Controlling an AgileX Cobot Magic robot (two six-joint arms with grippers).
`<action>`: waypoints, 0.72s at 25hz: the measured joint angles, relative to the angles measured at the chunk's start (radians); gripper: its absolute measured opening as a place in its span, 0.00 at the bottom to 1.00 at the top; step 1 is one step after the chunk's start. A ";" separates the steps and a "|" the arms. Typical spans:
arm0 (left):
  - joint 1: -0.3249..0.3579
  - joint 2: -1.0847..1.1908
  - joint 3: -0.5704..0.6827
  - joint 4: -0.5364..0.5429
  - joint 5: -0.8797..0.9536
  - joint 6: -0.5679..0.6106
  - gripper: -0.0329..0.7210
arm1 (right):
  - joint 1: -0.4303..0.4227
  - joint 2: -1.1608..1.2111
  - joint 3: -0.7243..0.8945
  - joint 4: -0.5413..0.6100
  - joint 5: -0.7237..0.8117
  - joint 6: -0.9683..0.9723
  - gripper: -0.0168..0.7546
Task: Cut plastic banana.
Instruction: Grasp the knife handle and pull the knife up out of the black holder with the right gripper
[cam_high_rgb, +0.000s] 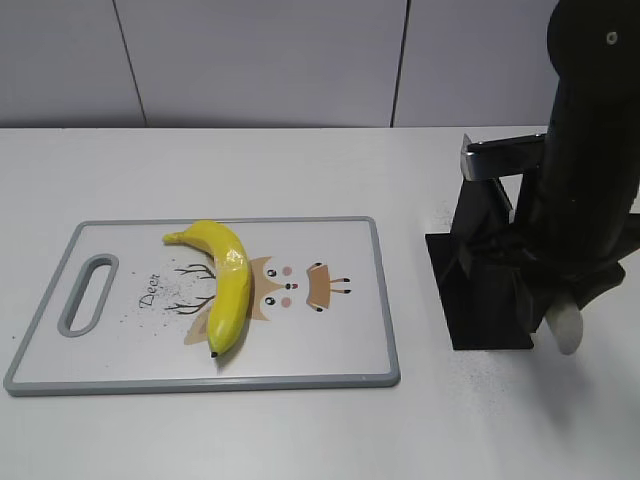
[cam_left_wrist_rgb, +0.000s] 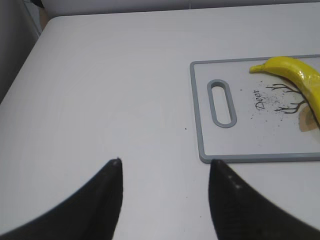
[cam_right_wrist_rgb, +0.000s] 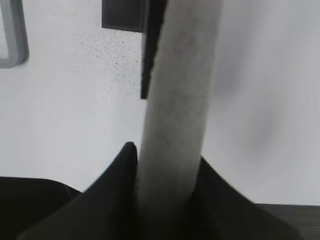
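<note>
The plastic banana (cam_high_rgb: 228, 285) is glossy yellow and lies whole on the white, grey-rimmed cutting board (cam_high_rgb: 340, 330), near its middle. The left wrist view shows the banana (cam_left_wrist_rgb: 300, 75) and the board's handle end (cam_left_wrist_rgb: 250, 140). My left gripper (cam_left_wrist_rgb: 165, 165) is open and empty above bare table, left of the board. My right gripper (cam_right_wrist_rgb: 167, 160) is shut on a pale, round knife handle (cam_right_wrist_rgb: 180, 75) at the black knife stand (cam_high_rgb: 480, 300). The handle's end (cam_high_rgb: 567, 330) shows under the right arm. A grey metal blade (cam_high_rgb: 500, 158) sticks out at the stand's top.
The white table (cam_high_rgb: 300, 430) runs back to a grey panelled wall. The black stand's base plate (cam_right_wrist_rgb: 122, 15) lies just right of the board. Dark specks dot the table around the stand. The left gripper does not show in the exterior view.
</note>
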 joint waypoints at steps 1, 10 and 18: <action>0.000 0.000 0.000 0.000 0.000 0.000 0.75 | 0.000 -0.001 0.000 0.000 0.000 0.009 0.24; 0.000 0.000 0.000 0.000 0.000 0.000 0.75 | -0.002 -0.081 0.004 -0.007 -0.028 0.026 0.23; 0.000 0.000 0.000 0.000 0.000 0.000 0.75 | -0.002 -0.241 0.005 -0.034 -0.031 0.034 0.23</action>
